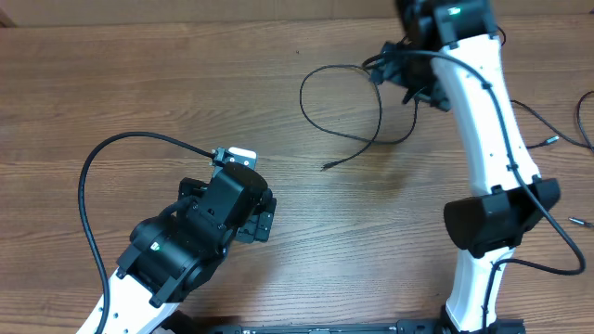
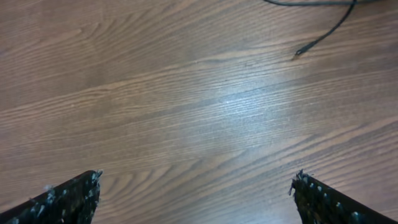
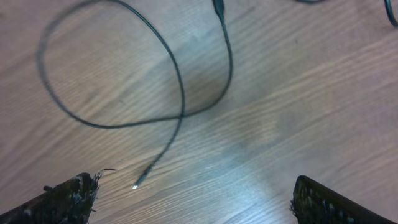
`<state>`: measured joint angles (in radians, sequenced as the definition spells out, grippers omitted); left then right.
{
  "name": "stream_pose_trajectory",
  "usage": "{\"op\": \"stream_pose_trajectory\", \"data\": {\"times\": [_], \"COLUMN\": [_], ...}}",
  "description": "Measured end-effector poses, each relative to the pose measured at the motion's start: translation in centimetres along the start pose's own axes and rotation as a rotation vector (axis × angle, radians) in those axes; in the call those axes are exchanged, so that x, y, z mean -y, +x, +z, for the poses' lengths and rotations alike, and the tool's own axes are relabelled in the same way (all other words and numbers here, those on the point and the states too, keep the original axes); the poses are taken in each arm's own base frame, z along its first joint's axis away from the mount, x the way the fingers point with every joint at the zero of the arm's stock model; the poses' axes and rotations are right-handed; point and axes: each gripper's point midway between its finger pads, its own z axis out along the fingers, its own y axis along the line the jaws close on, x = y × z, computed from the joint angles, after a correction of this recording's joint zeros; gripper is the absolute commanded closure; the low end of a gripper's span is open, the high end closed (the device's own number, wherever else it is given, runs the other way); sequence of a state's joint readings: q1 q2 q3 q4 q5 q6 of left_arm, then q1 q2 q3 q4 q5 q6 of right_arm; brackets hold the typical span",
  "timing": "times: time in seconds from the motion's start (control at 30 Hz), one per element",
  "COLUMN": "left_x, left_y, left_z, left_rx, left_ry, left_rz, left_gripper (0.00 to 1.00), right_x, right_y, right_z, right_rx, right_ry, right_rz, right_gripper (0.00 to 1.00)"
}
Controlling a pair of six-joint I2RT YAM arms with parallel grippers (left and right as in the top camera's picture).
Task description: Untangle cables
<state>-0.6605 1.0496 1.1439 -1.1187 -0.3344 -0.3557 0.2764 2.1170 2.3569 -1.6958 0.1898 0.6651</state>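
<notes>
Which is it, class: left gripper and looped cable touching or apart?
Apart. The left wrist view shows the open left gripper over bare table, the end of the looped cable lying well ahead of it.

At least three thin black cables (image 3: 181, 96), two end effectors (image 2: 196, 179) (image 3: 196, 180), one table (image 1: 139, 74)

From overhead I see soft, even light on the wooden table (image 1: 139, 74) — shadows are faint, only a weak darker patch on the wood beside the right arm (image 1: 483, 121). In the left wrist view a pale sheen lies on the grain near the middle, and the picture is quite sharp. The right wrist view is softer — the cable loop (image 3: 109, 126) is blurred, most at upper left, and a whitish glare sits low in the middle.
</notes>
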Motion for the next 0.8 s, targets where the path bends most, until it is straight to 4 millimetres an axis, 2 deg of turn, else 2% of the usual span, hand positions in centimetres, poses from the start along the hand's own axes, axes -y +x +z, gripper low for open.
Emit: {"op": "stream_pose_trajectory", "data": {"times": [0.2,0.37,0.47,0.8], "left_x": [0.3,0.2,0.1,0.3], "left_y": [-1.2,-1.2,-1.2,-1.1], "left_z": [0.1,0.1,0.1,0.9], "left_rx": [0.05,0.051,0.053,0.026], "left_ry": [0.007,0.003,0.0,-0.013], "left_rz": [-0.034,-0.038,-0.039,-0.035], "left_gripper": [0.0,0.01,0.0,0.01], "right_x": [-0.5,0.4,0.8,0.2], "right_y": [1.8,3.0,4.1,3.3], "right_z": [2.3,6.2,7.8,8.6], "right_rx": [0.005,-0.036,-0.073,-0.057], "right_ry": [0.096,0.163,0.191,0.152], "right_rz": [0.072,0.122,0.111,0.053], "right_gripper": [0.0,0.0,0.0,0.0]}}
